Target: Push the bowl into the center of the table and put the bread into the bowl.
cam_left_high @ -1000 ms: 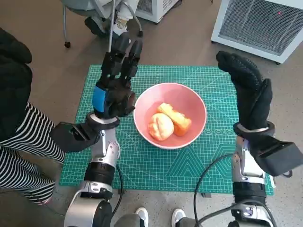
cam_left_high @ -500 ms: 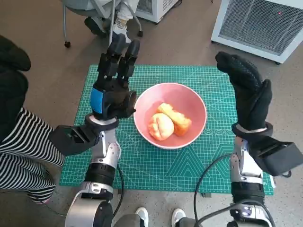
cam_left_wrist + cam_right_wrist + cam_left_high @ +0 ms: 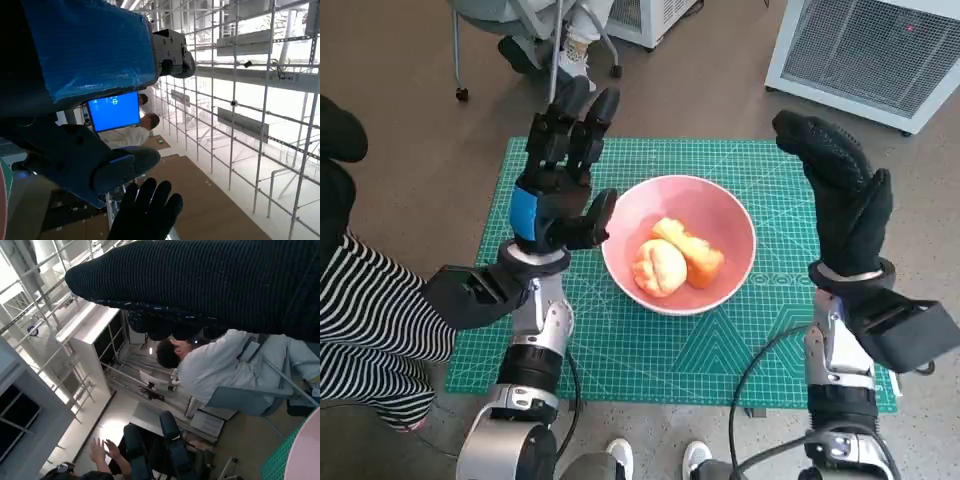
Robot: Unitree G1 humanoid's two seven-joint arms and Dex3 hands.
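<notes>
a: what are the robot's hands doing?
b: the left hand (image 3: 560, 190) is raised beside the bowl's left rim, fingers spread and pointing away from the robot, holding nothing. the right hand (image 3: 842, 190) is lifted over the mat's right edge, fingers apart, empty too.
a: and the bowl?
b: the pink bowl (image 3: 735, 225) sits near the middle of the green cutting mat (image 3: 650, 350), between the two hands. the bread (image 3: 660, 267) lies inside it, touching an orange-toned piece (image 3: 692, 254).
a: anyone nearby?
b: a person in striped trousers (image 3: 370, 320) sits at the left of the table.
</notes>
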